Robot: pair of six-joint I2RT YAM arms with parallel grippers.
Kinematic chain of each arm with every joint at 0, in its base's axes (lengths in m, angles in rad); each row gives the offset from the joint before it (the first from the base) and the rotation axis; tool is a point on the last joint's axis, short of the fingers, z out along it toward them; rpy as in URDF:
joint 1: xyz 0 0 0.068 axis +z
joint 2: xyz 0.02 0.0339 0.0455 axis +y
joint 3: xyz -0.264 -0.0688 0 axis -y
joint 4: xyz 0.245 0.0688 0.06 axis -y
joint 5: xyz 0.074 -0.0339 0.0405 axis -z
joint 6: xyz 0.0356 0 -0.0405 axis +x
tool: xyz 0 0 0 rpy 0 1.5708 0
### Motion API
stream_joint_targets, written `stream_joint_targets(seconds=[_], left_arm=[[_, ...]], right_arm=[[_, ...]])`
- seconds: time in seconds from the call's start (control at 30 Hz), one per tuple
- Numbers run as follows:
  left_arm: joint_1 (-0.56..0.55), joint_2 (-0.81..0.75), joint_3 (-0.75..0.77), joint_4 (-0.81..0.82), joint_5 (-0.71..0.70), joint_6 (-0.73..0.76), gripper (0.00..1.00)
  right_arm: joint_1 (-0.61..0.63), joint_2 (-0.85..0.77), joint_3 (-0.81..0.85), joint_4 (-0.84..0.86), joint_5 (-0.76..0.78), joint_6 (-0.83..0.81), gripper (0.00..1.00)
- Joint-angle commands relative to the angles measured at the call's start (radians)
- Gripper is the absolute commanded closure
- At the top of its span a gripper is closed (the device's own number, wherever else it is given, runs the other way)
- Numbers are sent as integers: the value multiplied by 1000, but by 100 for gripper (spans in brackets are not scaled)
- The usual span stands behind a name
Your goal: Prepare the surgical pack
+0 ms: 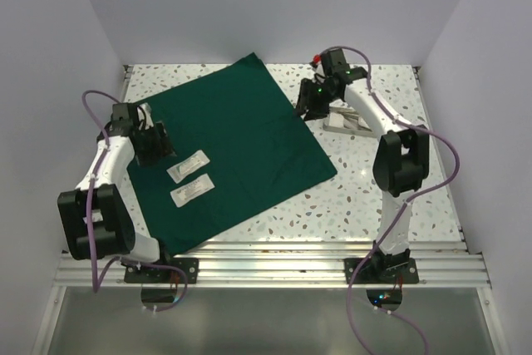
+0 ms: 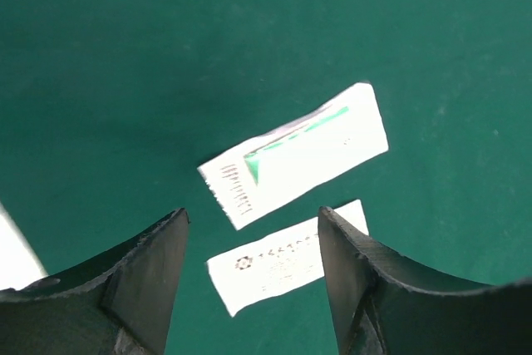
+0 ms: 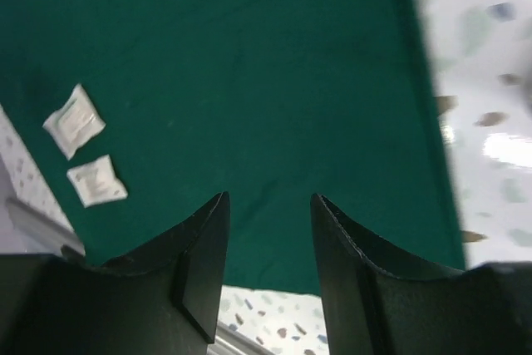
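The left gripper (image 1: 155, 144) is hanging open and empty at the nine o'clock edge of the matte green drape (image 1: 241, 135), which is lying spread flat on the speckled table (image 1: 391, 197). One flat white packet (image 1: 189, 166) and a second packet (image 1: 192, 192) are lying on the cloth, their print showing only in the left wrist view. At two o'clock the right gripper (image 1: 309, 107) is hovering with jaws parted, holding nothing

walls (image 1: 274, 6): plain white | tabletop (image 1: 374, 197): speckled terrazzo | near edge: aluminium rail (image 1: 274, 268)

Left arm (image 1: 108, 168) is bending at the elbow, left end effector (image 2: 253, 220) pointing down at the desk, jaws standing apart. Right arm (image 1: 399, 160) is reaching far forward, leaning inward; right end effector (image 3: 270, 201) is tilting down, jaws parted.
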Motion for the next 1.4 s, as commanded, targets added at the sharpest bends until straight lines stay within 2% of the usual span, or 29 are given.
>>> stream_joint_targets(seconds=[0.0, 0.13, 0.23, 0.33, 0.43, 0.47, 0.53, 0.67, 0.7, 0.77, 0.8, 0.87, 0.9, 0.93, 1.0, 1.2, 1.37], left_arm=[[0, 29, -3, 62, 87, 31, 33], [-1, 26, -27, 21, 58, -57, 34], [0, -20, -78, -45, 25, -178, 32], [-1, -9, -121, -92, 24, -215, 33], [-1, -35, -180, -65, 67, -225, 35], [-1, -40, -187, -63, 77, -217, 40], [-27, -47, -168, -60, 90, -171, 45], [-208, -49, -87, -109, -137, -148, 43], [-289, -44, -70, -118, -177, -151, 41], [-360, -26, -24, -151, -306, -144, 40], [-433, -17, -9, -161, -393, -136, 39], [-515, 21, 30, -197, -474, -124, 40], [-597, 35, 39, -204, -508, -121, 39], [-637, 67, 45, -215, -587, -125, 40], [-747, 104, 60, -226, -655, -133, 41], [-921, 244, 89, -226, -844, -140, 44], [-958, 314, 86, -186, -904, -114, 49]], right_arm=[[58, -74, -51, -42, -97, -16, 52], [117, -112, -173, -19, -143, -24, 52], [143, -130, -237, 12, -158, -27, 52], [146, -130, -263, 31, -171, -24, 52], [146, -126, -269, 35, -187, -26, 52], [147, -124, -270, 36, -191, -29, 52], [147, -118, -271, 33, -198, -32, 52], [149, -101, -271, 35, -211, -29, 52], [147, -98, -268, 35, -215, -26, 52], [152, -95, -257, 32, -218, -27, 52], [150, -95, -254, 32, -218, -29, 52], [152, -95, -251, 28, -218, -32, 52], [152, -95, -251, 27, -218, -32, 52], [152, -97, -253, 28, -218, -33, 52], [152, -104, -262, 28, -218, -36, 52], [150, -140, -306, 35, -214, -46, 52], [152, -158, -322, 38, -214, -49, 52]])
